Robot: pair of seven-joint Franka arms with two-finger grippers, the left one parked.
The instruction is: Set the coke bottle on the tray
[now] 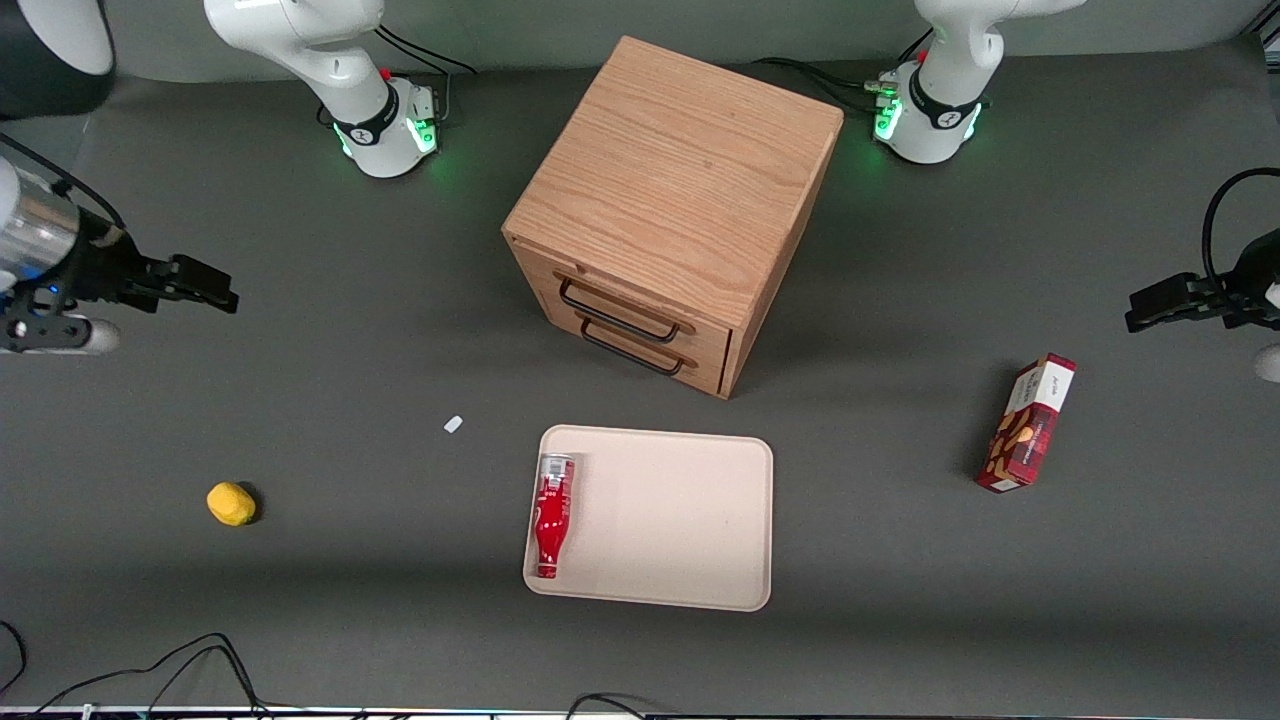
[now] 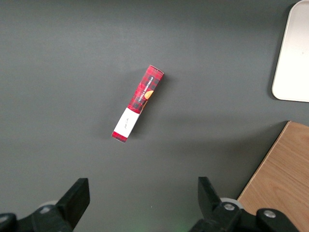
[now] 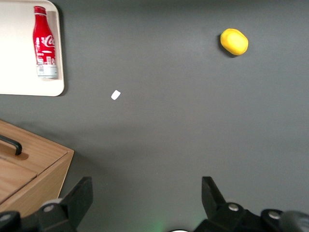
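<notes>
A: Where's your gripper [image 1: 215, 290] sitting?

B: You're holding it up over bare table at the working arm's end, well apart from the tray [image 1: 690, 520], with its fingers [image 3: 77, 198] spread wide and gripping nothing.

A: And the coke bottle [image 1: 553, 514]?

B: It's lying flat in the tray along the rim nearest the working arm, its cap pointing toward the front camera and its silvery base toward the wooden drawer cabinet [image 1: 675, 210].

A: Anything else near the tray?

B: A yellow lemon [image 1: 231, 503] is sitting toward the working arm's end and a small white scrap [image 1: 453, 424] is lying close by; a red snack box [image 1: 1028, 423] is lying toward the parked arm's end.
</notes>
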